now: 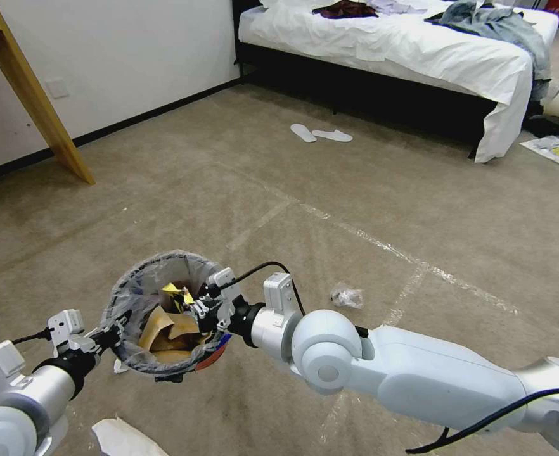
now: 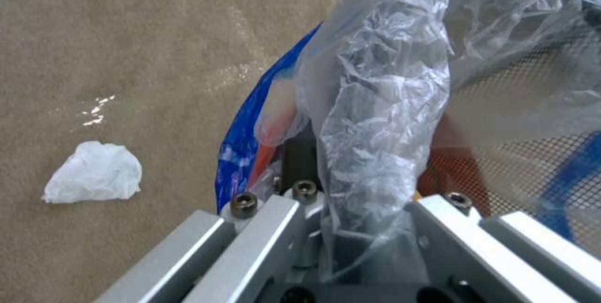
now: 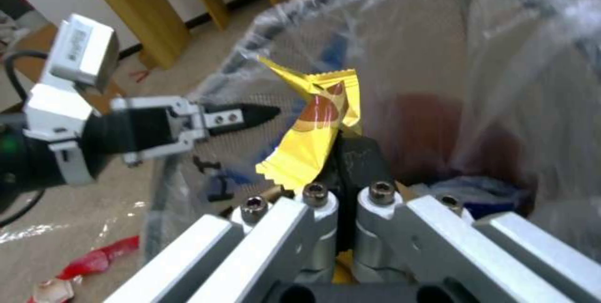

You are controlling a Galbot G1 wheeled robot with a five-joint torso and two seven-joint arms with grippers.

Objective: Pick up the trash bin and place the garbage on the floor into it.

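Observation:
My left gripper [image 1: 109,334] is shut on the near-left rim of the trash bin [image 1: 134,269] and holds it above the carpet. In the left wrist view its pads [image 2: 300,157] pinch the rim covered by the clear liner [image 2: 382,82]. Brown cardboard [image 1: 159,329] lies inside the bin. Over the bin's opening my right gripper [image 1: 194,309] is shut on a yellow wrapper [image 1: 178,292]. The right wrist view shows that wrapper [image 3: 316,124] crumpled between the fingers [image 3: 357,157], inside the liner [image 3: 501,82]. Garbage on the floor: a clear plastic wad [image 1: 346,296], white paper [image 1: 124,438], a white tissue [image 2: 94,178] and a red wrapper [image 3: 94,263].
A bed [image 1: 419,44] with white sheets stands at the back right, with a pair of white slippers [image 1: 321,134] in front of it. A wooden table leg [image 1: 45,107] slants down at the left by the wall. Tape lines [image 1: 381,244] cross the carpet.

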